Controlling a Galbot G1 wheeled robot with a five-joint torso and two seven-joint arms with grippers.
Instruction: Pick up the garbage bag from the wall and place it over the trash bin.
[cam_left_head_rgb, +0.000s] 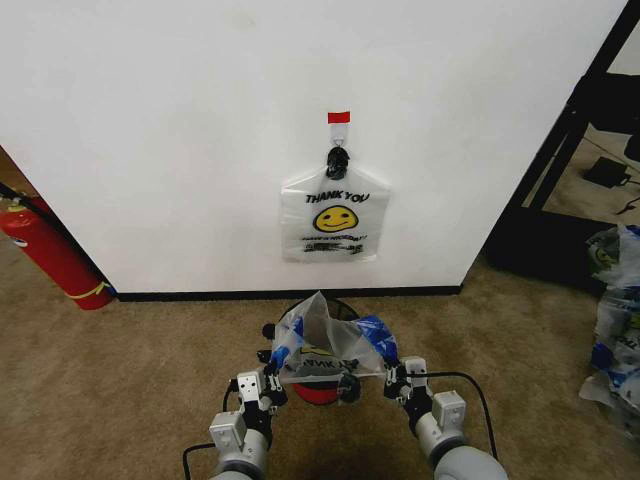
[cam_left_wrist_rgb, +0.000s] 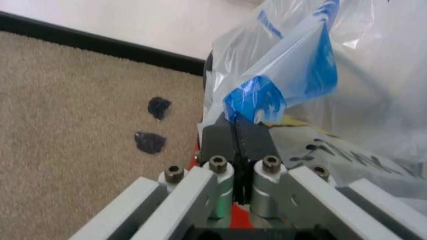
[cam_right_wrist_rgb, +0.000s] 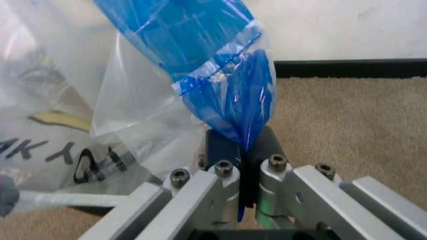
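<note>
Two grippers are seen from the head: the garbage bag (cam_left_head_rgb: 325, 340) is being held stretched over the trash bin (cam_left_head_rgb: 322, 392) below the wall (cam_left_head_rgb: 200, 150). From the left wrist, a blue handle (cam_left_wrist_rgb: 257, 100) is being pinched by the closed left gripper (cam_left_wrist_rgb: 235, 137). From the right wrist, the other handle is being clamped by the closed right gripper (cam_right_wrist_rgb: 243, 150).

Bright even light, blurred close-ups

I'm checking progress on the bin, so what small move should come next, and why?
Probably lower both grippers a little. The left gripper and right gripper each pinch a blue handle of the bag, spread over the bin, but it isn't seated on the rim yet.
</note>
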